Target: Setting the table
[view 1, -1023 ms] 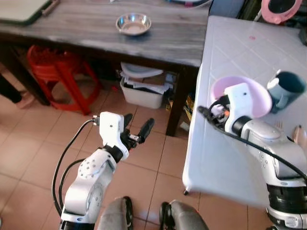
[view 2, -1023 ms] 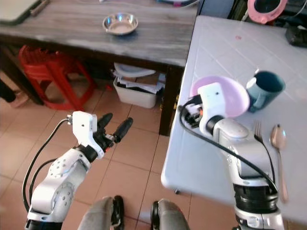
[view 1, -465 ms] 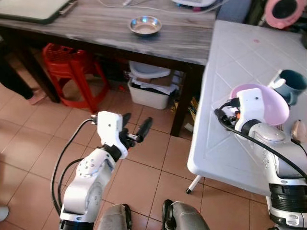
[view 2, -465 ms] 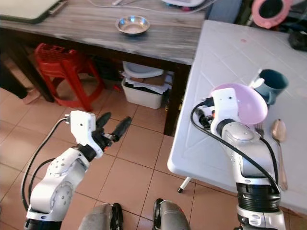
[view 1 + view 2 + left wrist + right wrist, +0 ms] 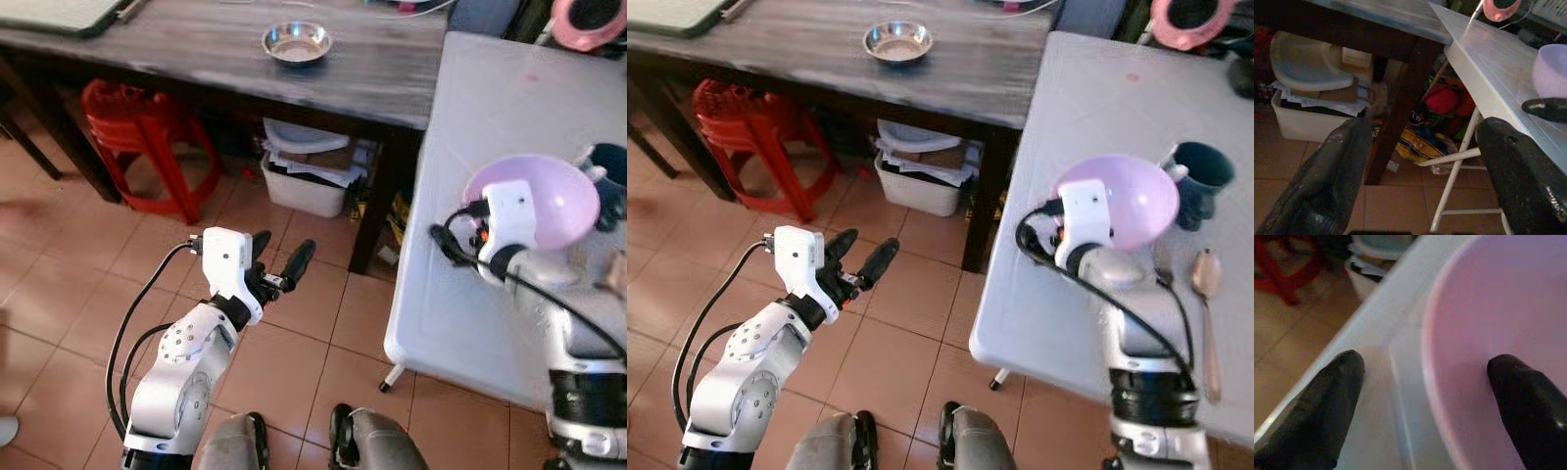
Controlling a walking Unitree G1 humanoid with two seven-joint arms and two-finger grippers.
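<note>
A pink bowl (image 5: 1122, 196) sits tilted near the left edge of the white table (image 5: 1068, 323), beside a dark teal mug (image 5: 1200, 171). A fork (image 5: 1163, 264) and a spoon (image 5: 1207, 284) lie just in front of the mug. My right gripper (image 5: 1427, 401) is open and straddles the bowl's rim (image 5: 1432, 377). One finger (image 5: 1528, 406) is inside the bowl and the other finger (image 5: 1327, 406) is outside, over the table. My left gripper (image 5: 867, 245) is open and holds nothing, out over the tiled floor to the left of the table.
A dark wooden table (image 5: 970, 88) with a steel bowl (image 5: 897, 40) abuts the white table's far left side. Under it stand a red stool (image 5: 754, 137) and a white bin (image 5: 921, 176). A pink round object (image 5: 1190, 20) lies at the white table's far end.
The whole view has shifted with the camera. The pink bowl is tipped up more than a second ago, with the right gripper still at its rim. The left arm holds its pose.
</note>
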